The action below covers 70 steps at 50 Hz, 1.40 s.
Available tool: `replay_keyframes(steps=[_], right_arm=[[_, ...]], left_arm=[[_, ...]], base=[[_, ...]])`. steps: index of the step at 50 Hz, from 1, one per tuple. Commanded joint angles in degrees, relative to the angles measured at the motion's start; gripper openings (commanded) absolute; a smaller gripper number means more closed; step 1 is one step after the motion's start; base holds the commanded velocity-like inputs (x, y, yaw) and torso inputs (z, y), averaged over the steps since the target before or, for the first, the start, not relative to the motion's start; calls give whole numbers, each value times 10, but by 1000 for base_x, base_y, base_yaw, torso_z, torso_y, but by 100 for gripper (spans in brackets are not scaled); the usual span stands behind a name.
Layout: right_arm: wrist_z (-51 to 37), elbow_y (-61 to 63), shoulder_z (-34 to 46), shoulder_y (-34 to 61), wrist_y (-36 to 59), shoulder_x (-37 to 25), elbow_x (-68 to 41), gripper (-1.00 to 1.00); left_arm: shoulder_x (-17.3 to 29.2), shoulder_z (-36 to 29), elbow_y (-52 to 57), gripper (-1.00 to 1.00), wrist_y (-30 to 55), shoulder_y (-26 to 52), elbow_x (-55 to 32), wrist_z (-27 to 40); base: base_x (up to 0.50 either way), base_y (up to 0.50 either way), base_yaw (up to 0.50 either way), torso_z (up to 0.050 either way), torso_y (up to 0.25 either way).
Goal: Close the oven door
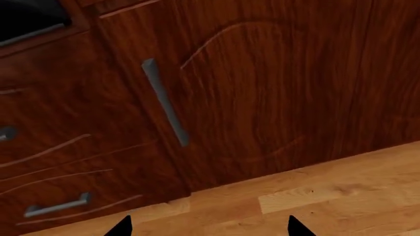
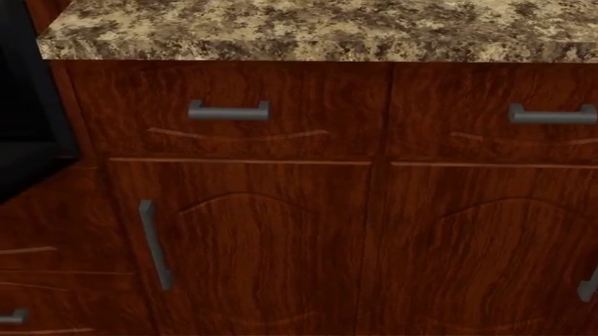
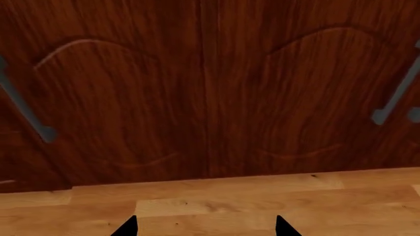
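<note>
Facing a run of reddish wooden cabinets, the head view takes in a speckled counter (image 2: pixel 309 31) along the top of the frame. Below it sit two drawers, each with a grey bar handle (image 2: pixel 228 110), and under them two arched cabinet doors (image 2: pixel 252 252); the nearer one carries an upright handle (image 2: pixel 155 244) on its left side.

At the left edge of the head view, a black slab juts in and slants down toward the lower left: the oven door (image 2: pixel 33 133), seen only in part and standing away from the cabinet front, so open. In the left wrist view a sliver of it (image 1: pixel 29 19) shows at the upper left of the frame, dark with a pale edge.

Neither arm appears in the head view. The left pincer (image 1: pixel 208 227) shows only as two black fingertips at the bottom edge of its own view, set well apart with nothing between them, over a wooden floor (image 1: pixel 328 196) and pointing at a cabinet door. The right pincer (image 3: pixel 205 227) looks the same in its view: two tips spread wide, empty, above the floor and facing the seam between two doors.
</note>
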<state>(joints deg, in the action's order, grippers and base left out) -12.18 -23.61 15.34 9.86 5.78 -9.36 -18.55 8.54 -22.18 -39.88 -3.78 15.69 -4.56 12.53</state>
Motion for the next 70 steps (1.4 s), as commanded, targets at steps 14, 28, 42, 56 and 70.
replay_keyframes(steps=[14, 28, 42, 56, 70], right_arm=[[-2, 1, 9, 0, -1, -4, -4, 100], [-4, 9, 13, -1, 1, -6, -8, 100], [-5, 0, 16, 0, -6, -7, -9, 100], [-7, 6, 21, -1, -3, -10, -12, 100], [-10, 9, 26, 0, -2, -13, -12, 100]], left_arm=[[6, -11, 24, 100, 18, -5, -3, 2], [11, -15, 40, 100, 27, -9, -6, 5], [9, -22, 19, 100, 10, -5, -5, 6], [6, -29, -8, 100, -15, -1, -1, 11], [16, -31, 38, 100, 17, -9, -6, 14]], base=[[0, 257, 0, 0, 0], [0, 257, 0, 0, 0], [0, 258, 0, 0, 0], [0, 258, 0, 0, 0], [0, 258, 0, 0, 0]])
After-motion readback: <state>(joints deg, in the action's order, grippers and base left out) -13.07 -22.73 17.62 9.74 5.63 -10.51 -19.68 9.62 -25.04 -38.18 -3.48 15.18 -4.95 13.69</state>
